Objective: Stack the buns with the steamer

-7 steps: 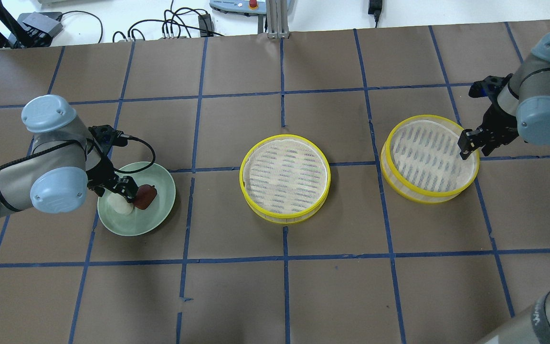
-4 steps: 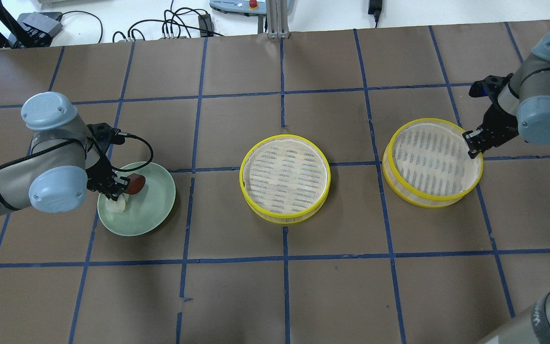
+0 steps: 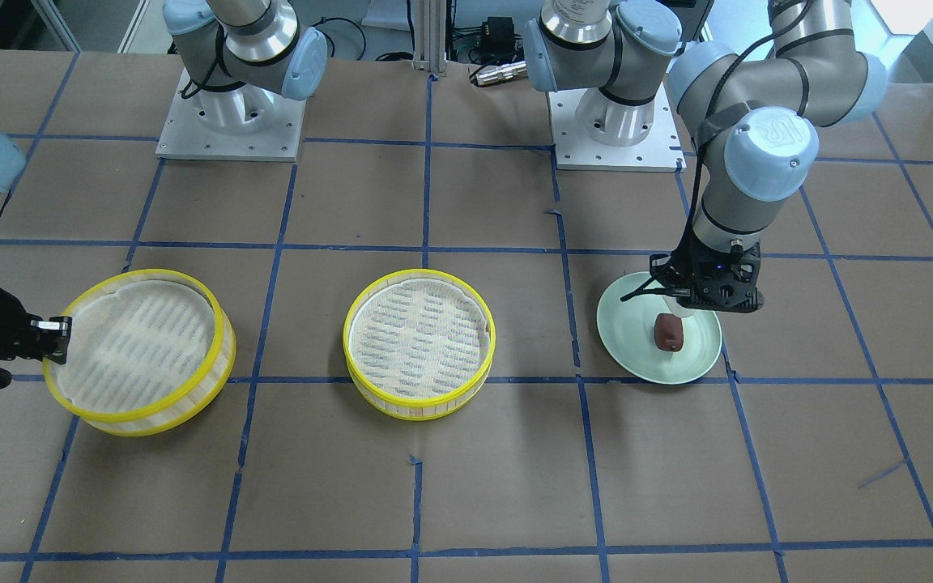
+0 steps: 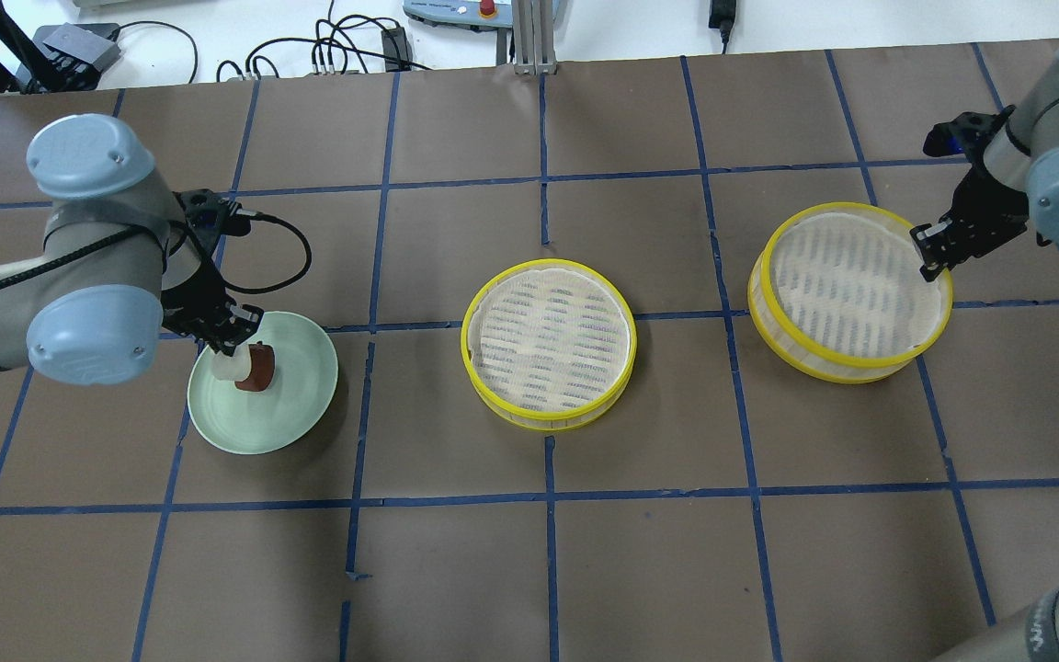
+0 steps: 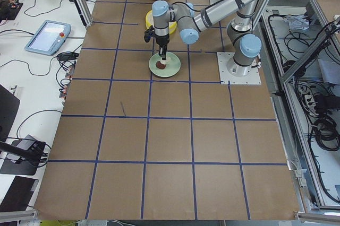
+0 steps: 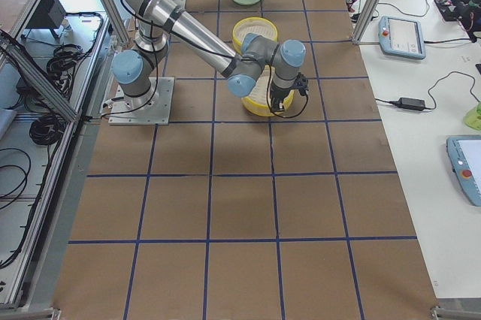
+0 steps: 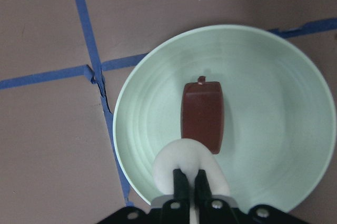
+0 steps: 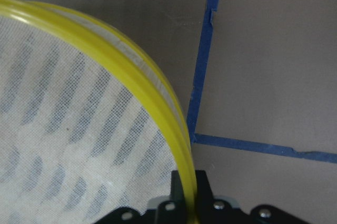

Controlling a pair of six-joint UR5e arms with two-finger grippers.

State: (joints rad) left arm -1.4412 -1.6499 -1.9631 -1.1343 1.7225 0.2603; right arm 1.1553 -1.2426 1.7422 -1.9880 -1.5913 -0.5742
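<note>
My left gripper (image 4: 233, 338) is shut on the white bun (image 7: 189, 169) and holds it just above the pale-green plate (image 4: 295, 414). The dark reddish-brown bun (image 7: 202, 114) lies on the plate next to it, also in the front view (image 3: 667, 332). My right gripper (image 4: 927, 250) is shut on the yellow rim (image 8: 150, 84) of the right steamer tray (image 4: 847, 290), which hangs slightly raised and tilted; in the front view this tray (image 3: 142, 356) is on the left. The second steamer tray (image 4: 548, 340) sits flat mid-table.
Brown paper with blue tape lines covers the table (image 4: 548, 570). Both arm bases (image 3: 612, 121) stand at the robot's side. Cables and a controller (image 4: 483, 11) lie beyond the far edge.
My left gripper has risen with the white bun, and the dark bun has shifted on the plate. My right gripper has raised the right tray and carried it slightly away and right.
</note>
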